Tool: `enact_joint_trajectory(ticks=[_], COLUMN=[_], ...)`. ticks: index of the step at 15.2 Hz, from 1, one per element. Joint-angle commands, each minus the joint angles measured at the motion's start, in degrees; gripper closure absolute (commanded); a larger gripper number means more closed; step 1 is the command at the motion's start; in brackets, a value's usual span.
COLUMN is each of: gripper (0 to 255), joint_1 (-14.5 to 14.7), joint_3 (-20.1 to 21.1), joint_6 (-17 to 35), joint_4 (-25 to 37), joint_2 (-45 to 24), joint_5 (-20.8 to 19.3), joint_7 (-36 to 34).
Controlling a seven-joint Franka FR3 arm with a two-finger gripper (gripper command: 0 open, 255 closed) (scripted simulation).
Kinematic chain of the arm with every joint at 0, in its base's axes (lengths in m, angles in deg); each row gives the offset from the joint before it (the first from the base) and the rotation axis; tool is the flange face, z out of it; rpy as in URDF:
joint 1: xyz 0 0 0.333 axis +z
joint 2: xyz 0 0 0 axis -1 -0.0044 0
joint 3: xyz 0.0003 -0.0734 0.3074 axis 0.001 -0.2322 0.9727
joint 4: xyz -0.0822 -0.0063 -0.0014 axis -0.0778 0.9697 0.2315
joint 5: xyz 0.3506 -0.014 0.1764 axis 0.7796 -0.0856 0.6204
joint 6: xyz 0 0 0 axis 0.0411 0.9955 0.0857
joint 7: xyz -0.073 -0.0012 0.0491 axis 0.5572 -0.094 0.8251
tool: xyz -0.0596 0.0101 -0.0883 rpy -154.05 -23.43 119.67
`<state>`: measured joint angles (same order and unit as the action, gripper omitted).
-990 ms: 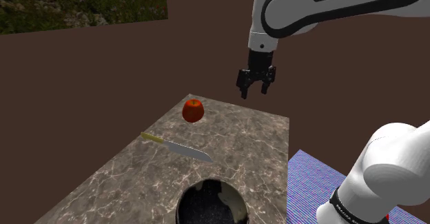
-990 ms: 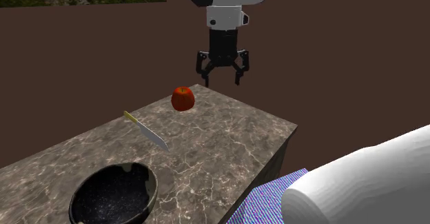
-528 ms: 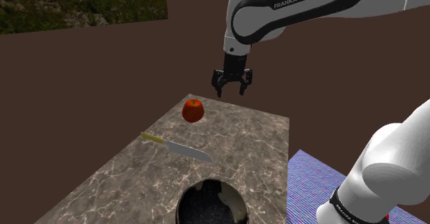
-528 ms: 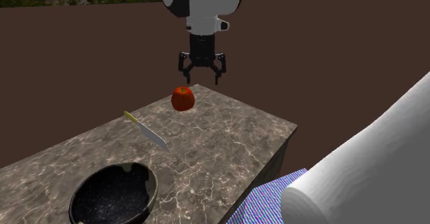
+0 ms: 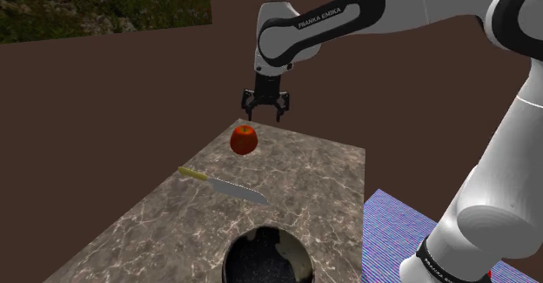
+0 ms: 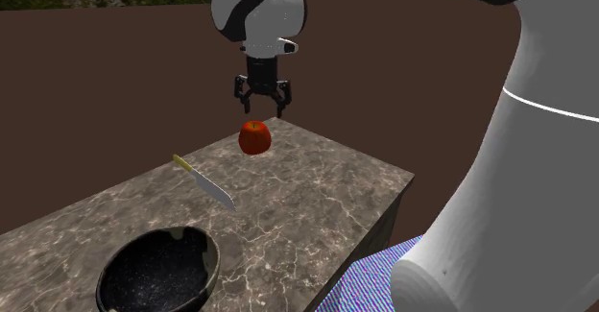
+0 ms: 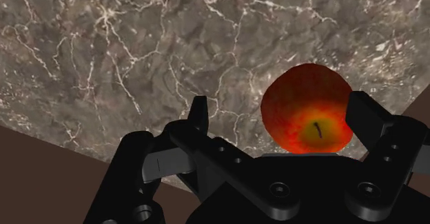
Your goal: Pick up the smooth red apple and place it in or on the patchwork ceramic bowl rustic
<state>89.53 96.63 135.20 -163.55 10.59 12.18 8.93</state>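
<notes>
Apple (image 5: 244, 139) at upper centre: probably rigid, light, slick; pinch across its widest girth. End effector (image 5: 264, 114) released, above it.

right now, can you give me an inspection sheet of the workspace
surface: marbled brown counter, things spread along it.
job's things: red apple upright near the far end; dark speckled bowl at the near end, nothing in it.
clutter: knife lying flat between them.
grippers: gripper open, above the apple, not touching.
cables: nothing seen.
surroundings: brown wall, foliage picture, striped blue-purple mat beside the counter.
</notes>
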Motion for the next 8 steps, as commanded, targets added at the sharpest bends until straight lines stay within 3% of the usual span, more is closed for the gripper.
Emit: enact_joint_trajectory(ticks=[1,6,8], gripper=[0,0,0], joint_1=[0.3,1.3,1.4], joint_3=[0.0,-1.1,-1.2], joint_6=[0.1,-0.1,0.5], joint_4=[4.9,17.3,17.3], joint_2=[-4.4,-15.4,-15.9], joint_5=[-1.0,-3.1,-3.2], joint_7=[-3.7,-11.5,-11.7])
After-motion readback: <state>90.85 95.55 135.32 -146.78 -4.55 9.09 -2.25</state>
